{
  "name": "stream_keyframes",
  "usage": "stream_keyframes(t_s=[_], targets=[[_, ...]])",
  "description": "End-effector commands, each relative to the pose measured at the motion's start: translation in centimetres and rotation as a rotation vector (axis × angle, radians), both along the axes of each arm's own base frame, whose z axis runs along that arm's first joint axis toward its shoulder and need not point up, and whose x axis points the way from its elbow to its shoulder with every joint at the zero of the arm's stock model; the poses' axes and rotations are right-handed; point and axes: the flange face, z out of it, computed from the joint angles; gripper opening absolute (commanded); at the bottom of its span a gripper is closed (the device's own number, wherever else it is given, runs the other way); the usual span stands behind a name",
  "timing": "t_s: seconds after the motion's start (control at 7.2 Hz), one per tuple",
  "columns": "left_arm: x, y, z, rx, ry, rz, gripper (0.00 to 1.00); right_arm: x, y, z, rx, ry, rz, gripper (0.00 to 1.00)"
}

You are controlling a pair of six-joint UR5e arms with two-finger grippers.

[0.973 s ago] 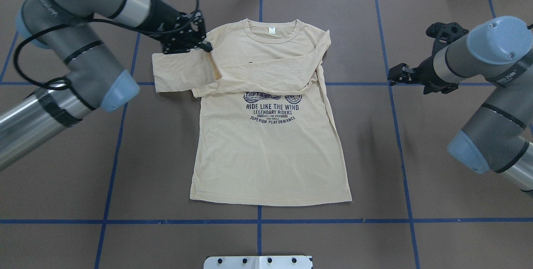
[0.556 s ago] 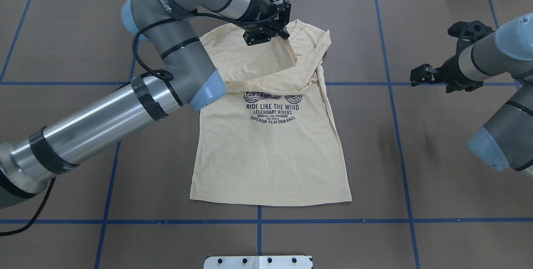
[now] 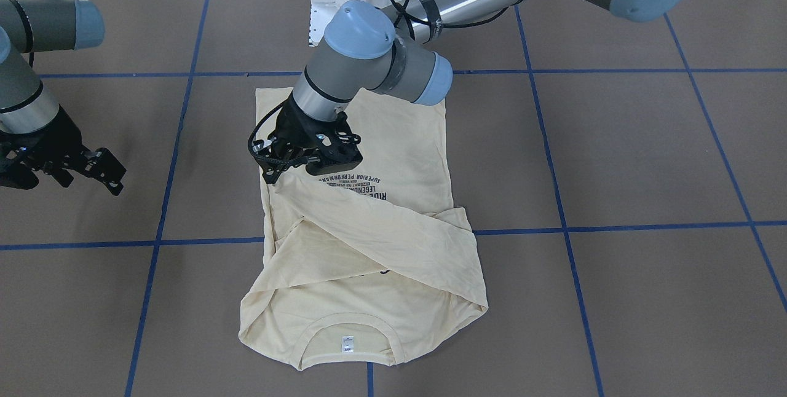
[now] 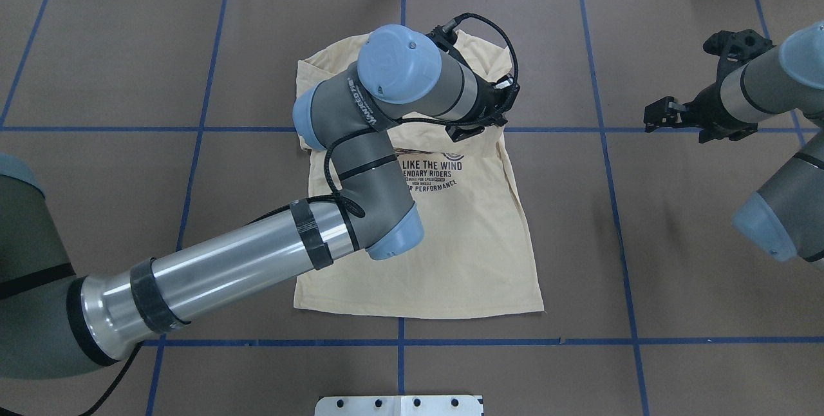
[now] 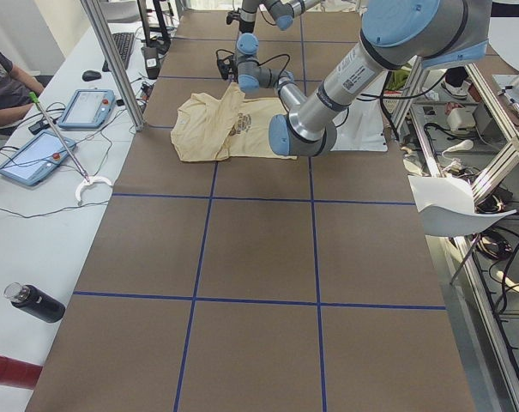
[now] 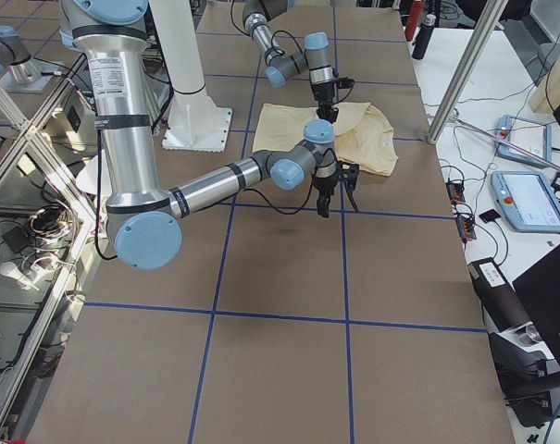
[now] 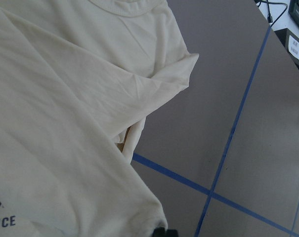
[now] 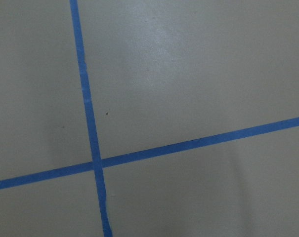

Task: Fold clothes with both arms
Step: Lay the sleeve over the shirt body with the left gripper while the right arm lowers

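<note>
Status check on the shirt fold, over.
Left gripper shut on sleeve, laid diagonally across T-shirt chest. Right gripper open over bare table, apart from it. Nothing in the way.

Overhead, front, side, wrist views; shared table [image 4: 644,242]

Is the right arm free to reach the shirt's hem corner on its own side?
Probably yes: only bare table lies between the right tool and that corner of the shirt; the left arm lies clear of it.
</note>
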Motion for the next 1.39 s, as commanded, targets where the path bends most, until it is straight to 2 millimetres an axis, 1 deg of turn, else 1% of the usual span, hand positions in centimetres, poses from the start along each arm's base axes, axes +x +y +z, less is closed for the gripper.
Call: stream_keyframes(t_s=[0.0,0.14,0.28,0.42,0.56,0.69,0.83,0.97,1.11,1.25], targets=[[2.4,-0.4,0.4,0.003,-0.012,-0.045,0.01,0.1,0.0,0.3,-0.005,0.002,0.0,0.99],[3.3,-1.3,0.7,0.003,-0.023,-0.077,0.33,0.0,0.1,0.2,-0.005,0.001,-0.001,1.0],[3.3,-1.3,0.7,0.01,-0.024,-0.076,0.76,-0.1,0.1,0.1,-0.011,-0.002,0.006,1.0],[3.0,-1.3,0.3,0.022,-0.018,-0.075,0.9,-0.2,0.1,-0.4,-0.008,-0.011,0.009,1.0],[1.7,-1.2,-0.7,0.044,0.0,-0.072,0.89,-0.4,0.2,-0.9,-0.021,-0.023,0.029,1.0],[-0.3,-1.3,-0.4,0.049,0.021,-0.069,0.89,-2.4,1.8,-2.6,-0.053,-0.06,0.041,1.0],[-4.1,0.0,3.1,0.06,0.046,-0.034,0.88,-5.3,4.7,-4.8,-0.117,-0.111,0.068,1.0],[-8.4,2.5,6.8,0.109,0.03,-0.015,0.87,-7.8,7.5,-6.9,-0.17,-0.152,0.1,1.0],[-12.5,4.3,8.0,0.179,-0.044,-0.004,0.87,-10.7,10.6,-8.6,-0.216,-0.179,0.138,1.0],[-16.2,6.1,9.1,0.244,-0.086,0.005,0.87,-14.3,14.4,-9.8,-0.228,-0.186,0.217,1.0]])
